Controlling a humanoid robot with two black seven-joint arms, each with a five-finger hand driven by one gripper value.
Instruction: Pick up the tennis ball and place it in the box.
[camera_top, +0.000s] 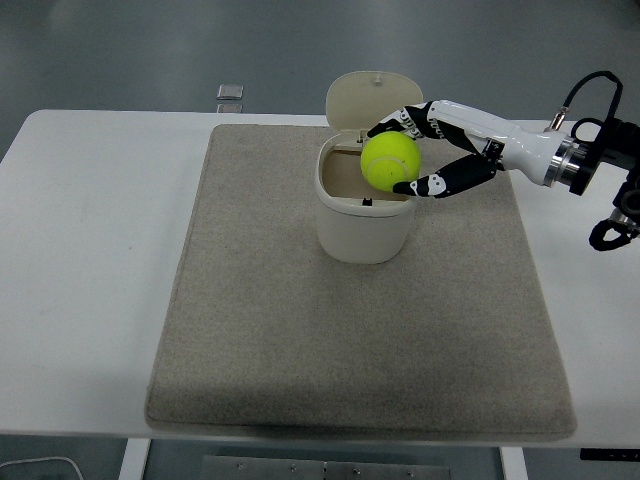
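Note:
A yellow-green tennis ball (390, 161) is held in my right hand (408, 155), which reaches in from the right edge. The fingers curl around the ball from behind and below. The ball hangs right over the open mouth of a cream box (365, 211), above its right half. The box stands upright on a grey mat (350, 330) near the mat's far middle, with its hinged lid (372, 102) standing open at the back. The left arm is not in view.
The mat lies on a white table (90, 250). A small grey square object (230, 93) sits at the table's far edge, left of the box. My right forearm (560, 160) with a black cable crosses the table's right side.

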